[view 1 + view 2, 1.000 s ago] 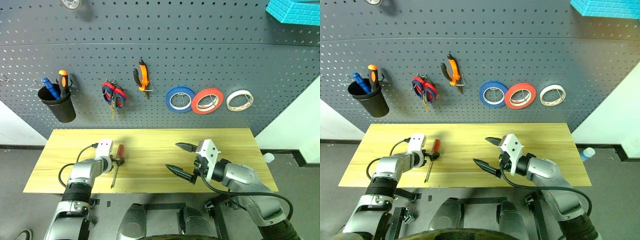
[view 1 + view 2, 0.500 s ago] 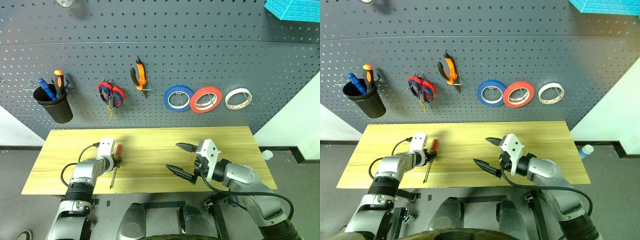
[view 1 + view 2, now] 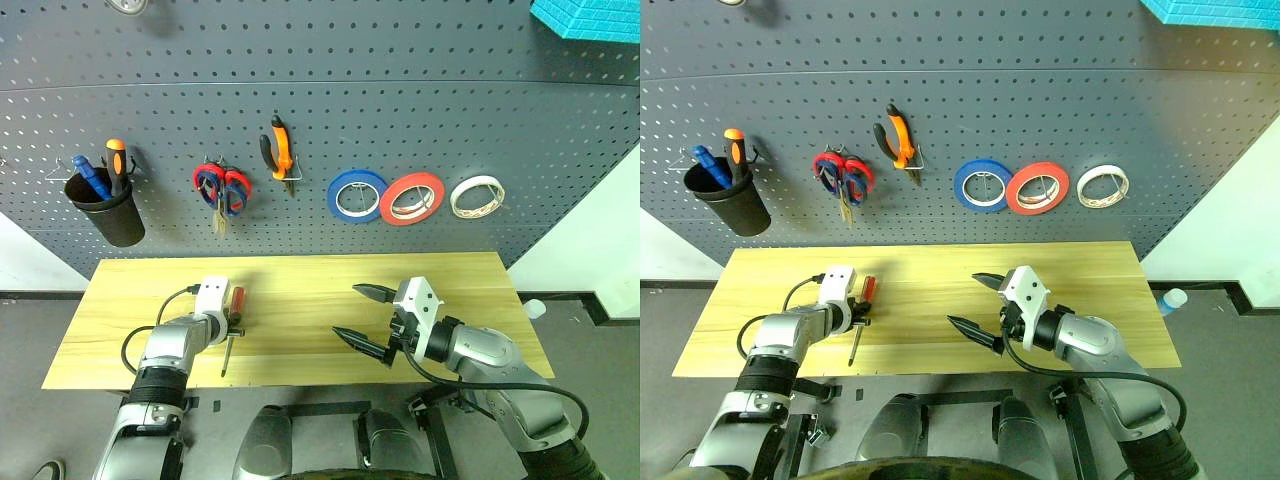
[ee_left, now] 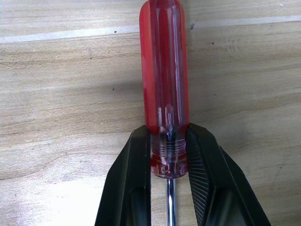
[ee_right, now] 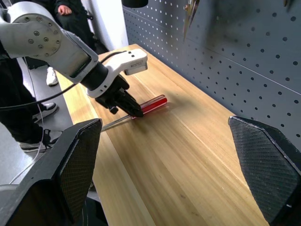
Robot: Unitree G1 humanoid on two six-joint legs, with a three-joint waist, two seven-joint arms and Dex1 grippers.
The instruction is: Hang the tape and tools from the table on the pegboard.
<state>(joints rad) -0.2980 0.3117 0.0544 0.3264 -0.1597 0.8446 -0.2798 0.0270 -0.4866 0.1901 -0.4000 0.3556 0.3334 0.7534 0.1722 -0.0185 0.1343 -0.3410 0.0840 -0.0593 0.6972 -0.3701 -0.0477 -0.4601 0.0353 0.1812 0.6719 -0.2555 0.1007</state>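
- The left gripper (image 4: 169,155) is closed on the screwdriver (image 4: 164,84): its two black fingers (image 4: 136,183) press the clear collar at the base of the red handle, one on each side.
- The handle runs straight ahead of the fingertips and lies on the table (image 3: 300,290); the metal shaft passes back between the fingers toward the wrist.
- In the head views the screwdriver's shaft (image 3: 226,357) points toward the table's near edge, the handle toward the pegboard (image 3: 400,100).
- The right gripper (image 3: 368,322) hangs above the table, well apart from the screwdriver and to its right, jaws spread wide and holding nothing.
- Already on the pegboard, beyond both grippers: the orange-and-black pliers (image 3: 279,152), the whitish tape (image 3: 477,197) at the right end of a row with a blue roll (image 3: 358,196) and a red-orange roll (image 3: 412,199), red-handled scissors (image 3: 221,188), and a black cup (image 3: 108,207) holding blue and orange handles.
- Someone's dark-clothed legs (image 5: 19,108) stand past the table's end in the right wrist view.
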